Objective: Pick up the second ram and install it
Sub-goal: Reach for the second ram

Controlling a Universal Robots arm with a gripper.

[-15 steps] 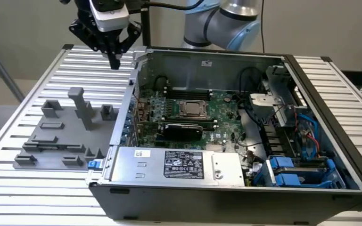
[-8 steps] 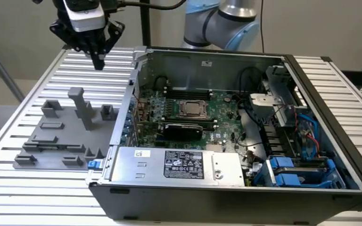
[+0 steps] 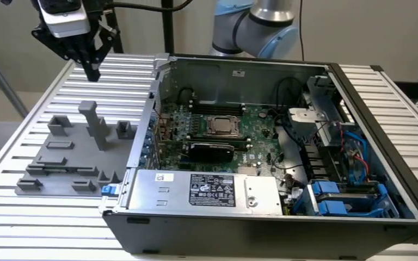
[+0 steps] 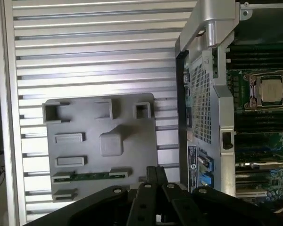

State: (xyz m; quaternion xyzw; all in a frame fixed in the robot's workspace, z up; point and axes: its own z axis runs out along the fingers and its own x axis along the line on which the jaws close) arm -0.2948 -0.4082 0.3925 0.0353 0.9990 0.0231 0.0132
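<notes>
One ram (image 4: pixel 89 175) is seen on the grey holder (image 4: pixel 132 155), seated between two end blocks near one long edge of the holder; its long axis is laid along the worktop (image 4: pixel 85 56) slats, pointing toward the side wall of the open case (image 4: pixel 200 108). The single pincer (image 3: pixel 93 74) is held high over the holder, well apart from it; its fingers appear pressed together, with nothing pinched. In the wrist view the pincer (image 4: pixel 155 171) is judged to be above the holder's case-side part, so the ram lies below it and away from the case. Counted: one arm, one pincer, one ram on the holder, one holder, one case, one CPU socket (image 3: pixel 223 126).
</notes>
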